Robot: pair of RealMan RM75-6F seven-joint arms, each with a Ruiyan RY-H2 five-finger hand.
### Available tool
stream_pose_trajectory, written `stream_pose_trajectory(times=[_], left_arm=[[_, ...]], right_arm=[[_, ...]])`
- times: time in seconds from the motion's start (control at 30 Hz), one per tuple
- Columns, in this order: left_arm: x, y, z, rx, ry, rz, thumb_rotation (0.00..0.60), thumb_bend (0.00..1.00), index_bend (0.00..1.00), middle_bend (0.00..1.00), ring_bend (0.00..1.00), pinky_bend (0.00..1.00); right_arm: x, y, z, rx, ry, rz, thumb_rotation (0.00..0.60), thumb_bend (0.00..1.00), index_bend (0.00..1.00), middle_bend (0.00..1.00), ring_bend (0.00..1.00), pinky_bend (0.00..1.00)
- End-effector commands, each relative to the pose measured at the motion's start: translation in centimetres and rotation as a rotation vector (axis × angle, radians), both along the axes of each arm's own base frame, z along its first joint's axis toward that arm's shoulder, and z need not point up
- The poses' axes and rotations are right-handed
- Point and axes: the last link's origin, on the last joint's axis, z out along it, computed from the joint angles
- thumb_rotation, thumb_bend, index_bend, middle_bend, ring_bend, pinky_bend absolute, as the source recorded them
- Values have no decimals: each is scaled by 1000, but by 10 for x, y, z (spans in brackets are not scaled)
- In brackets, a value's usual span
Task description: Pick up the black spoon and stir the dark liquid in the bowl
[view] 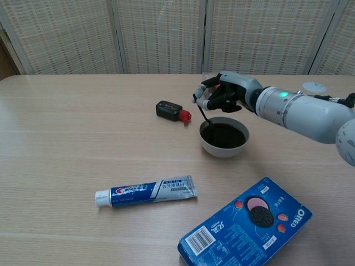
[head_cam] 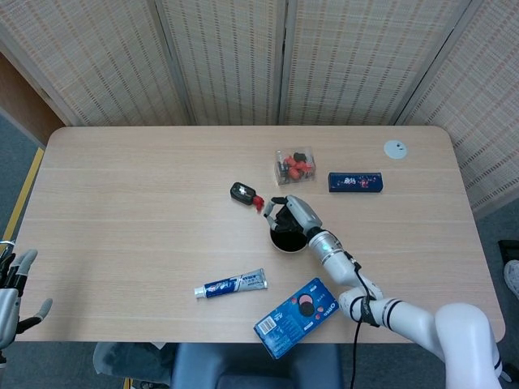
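Head view: the round bowl of dark liquid sits mid-table; the right hand hovers at its 12 o'clock rim. The left hand, fingers spread and holding nothing, hangs at 8 o'clock.

Chest view: the right hand pinches the thin black spoon, whose handle slants down toward 5 o'clock, tip touching the glossy liquid in the smooth white bowl.

Bare desk wide open left of bowl, black-and-red gadget close beside its far-left rim, toothpaste tube and cookie box crowding the near side
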Motion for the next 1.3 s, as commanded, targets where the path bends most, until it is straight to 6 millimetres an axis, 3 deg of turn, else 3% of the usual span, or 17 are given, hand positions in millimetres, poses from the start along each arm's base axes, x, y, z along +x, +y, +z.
stream_pose_trajectory(times=[0.03, 0.3, 0.53, 0.83, 1.07, 1.3], left_arm=[[0, 0, 0, -1, 0, -1, 600, 261, 0, 0, 0, 0], [2, 1, 0, -5, 1, -4, 600, 260, 0, 0, 0, 0], [4, 2, -2, -12, 1, -12, 600, 260, 0, 0, 0, 0], [4, 3, -3, -17, 4, -11, 600, 260, 0, 0, 0, 0], [3, 2, -2, -15, 12, 0, 600, 260, 0, 0, 0, 0], [5, 2, -2, -16, 17, -3, 600, 260, 0, 0, 0, 0]], right_arm=[[0, 3, -7, 17, -3, 1, 600, 475, 743, 1000, 1000, 1000], [-4, 16, -11, 53, -1, 39, 600, 475, 744, 1000, 1000, 1000], [-26, 27, 2, 56, 39, 55, 600, 484, 744, 1000, 1000, 1000], [-43, 7, 12, 1, 87, 1, 600, 497, 748, 1000, 1000, 1000], [-30, -11, 5, -24, 83, -14, 600, 498, 748, 1000, 1000, 1000], [-6, -9, -8, 5, 58, 36, 600, 498, 748, 1000, 1000, 1000]])
